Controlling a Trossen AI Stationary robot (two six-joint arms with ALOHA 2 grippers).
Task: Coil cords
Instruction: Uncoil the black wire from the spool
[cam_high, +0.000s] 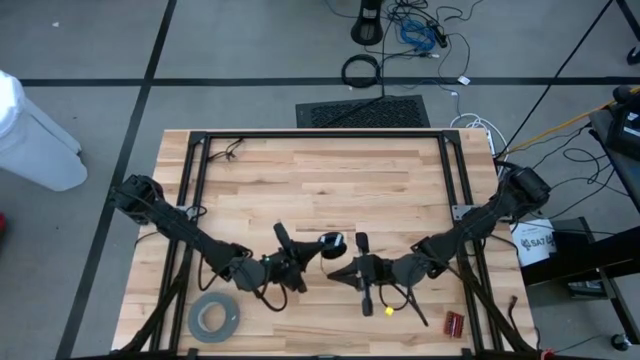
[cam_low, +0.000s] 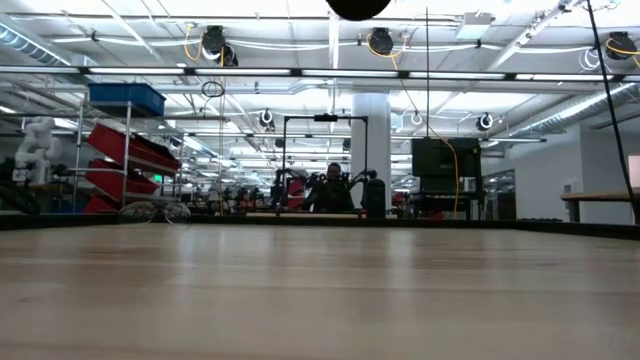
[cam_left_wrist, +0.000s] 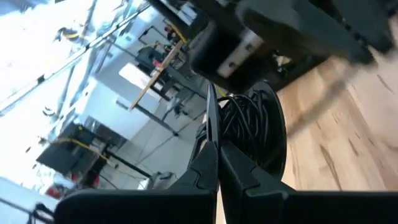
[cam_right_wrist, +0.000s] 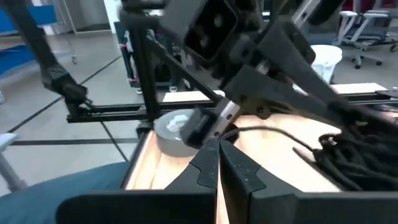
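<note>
The cords show as a small round black disc (cam_high: 332, 243) with thin dark wire wound on it (cam_left_wrist: 249, 124). The disc hangs above the table's near middle and shows at the low view's top edge (cam_low: 358, 8). My left gripper (cam_high: 312, 252) is shut at the disc's left side, its fingers level and pointing toward the table's right. My right gripper (cam_high: 346, 268) faces it from the right, just short of the disc, with its fingers (cam_right_wrist: 217, 149) shut. I see a wire between the right fingers. My left gripper (cam_left_wrist: 217, 149) pinches a thin dark edge of the disc (cam_left_wrist: 210, 115), which stands out from between its two fingertips. The fingers come level from the table's left. The disc with its wound wire is lifted clear of the table.
A wide grey tape roll (cam_high: 213, 318) lies near the front left, also seen in the right wrist view (cam_right_wrist: 176, 130). A small yellow piece (cam_high: 388, 311) and a red piece (cam_high: 454, 322) lie at the front right. A black frame (cam_high: 320, 135) borders the table.
</note>
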